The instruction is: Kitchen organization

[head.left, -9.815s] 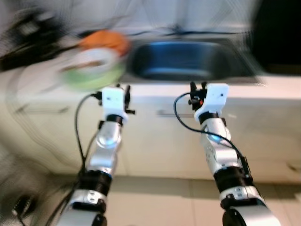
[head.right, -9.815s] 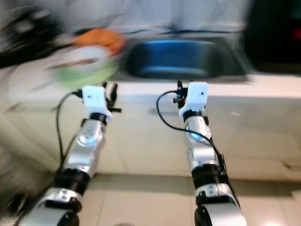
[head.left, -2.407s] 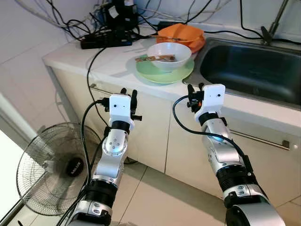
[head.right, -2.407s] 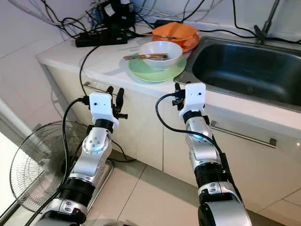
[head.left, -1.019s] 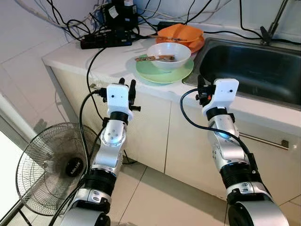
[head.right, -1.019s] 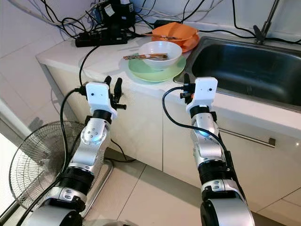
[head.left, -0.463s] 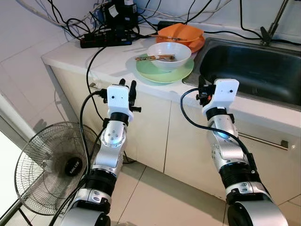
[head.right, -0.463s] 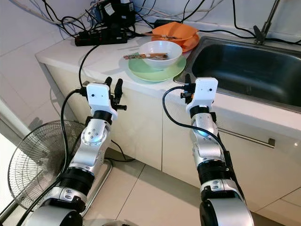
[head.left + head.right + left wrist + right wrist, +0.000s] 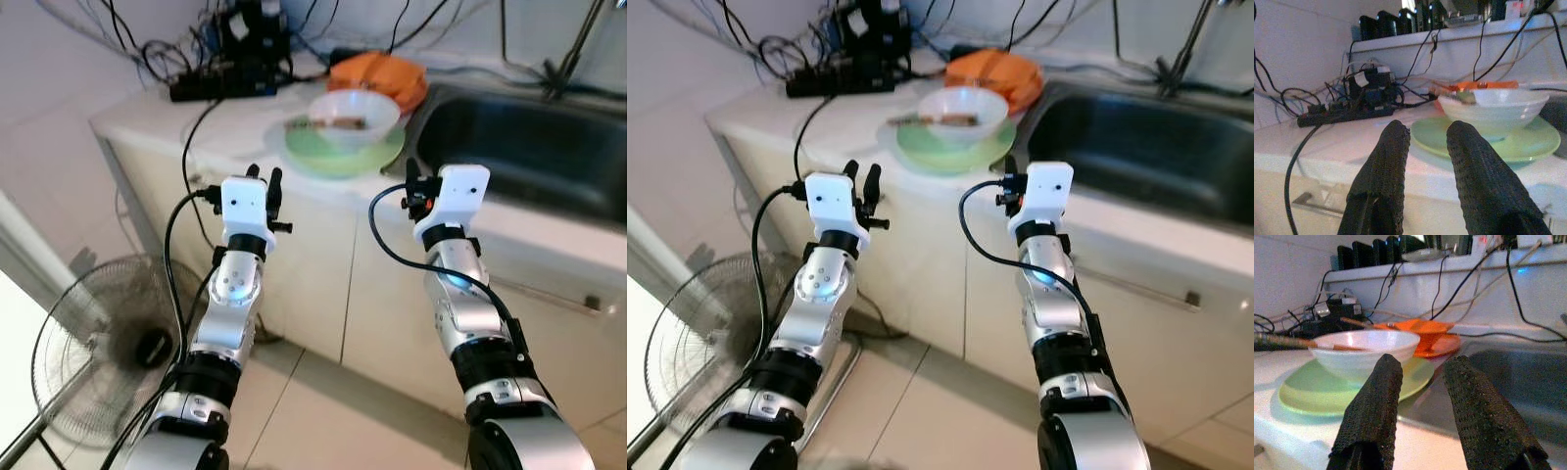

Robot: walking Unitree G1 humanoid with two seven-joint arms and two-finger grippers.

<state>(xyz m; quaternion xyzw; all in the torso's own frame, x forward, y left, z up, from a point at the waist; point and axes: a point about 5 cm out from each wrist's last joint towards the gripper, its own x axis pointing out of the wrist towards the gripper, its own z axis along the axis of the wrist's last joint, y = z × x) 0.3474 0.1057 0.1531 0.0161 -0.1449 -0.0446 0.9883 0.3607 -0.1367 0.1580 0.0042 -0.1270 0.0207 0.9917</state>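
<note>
A fan [image 9: 93, 362] is seen on the floor at the far left, beside the white cabinet [image 9: 313, 274]; above it, at the back of the worktop [image 9: 235, 122], a black power strip [image 9: 220, 88] lies among a tangle of cables [image 9: 167, 54]. The left gripper [image 9: 262, 181] is held up in front of the cabinet, just above the worktop's height and apart from everything on it; its two black fingers [image 9: 1388, 161] are parted by a narrow gap with nothing between them, as shown in the left wrist view. Toward the middle of the worktop a green plate [image 9: 343, 157] is set close to the sink; a white bowl [image 9: 353, 116] stands on it, and a pair of chopsticks [image 9: 328, 122] is laid across the bowl's rim, one end sticking out to the left. Behind the bowl an orange bowl [image 9: 380, 73] rests on an orange plate [image 9: 1442, 345], near the sink's corner. The right gripper [image 9: 411, 186] is raised at the worktop edge, just in front of the green plate and near the sink's left rim, touching neither; its fingers [image 9: 1376, 401] are likewise spread and empty, pointed past the white bowl's right side. To the right the steel sink [image 9: 529, 152] is sunk into the worktop; a tap [image 9: 573, 49] rises at its back; a handle [image 9: 549, 294] runs along the cabinet front below it. The head views are somewhat blurred.
</note>
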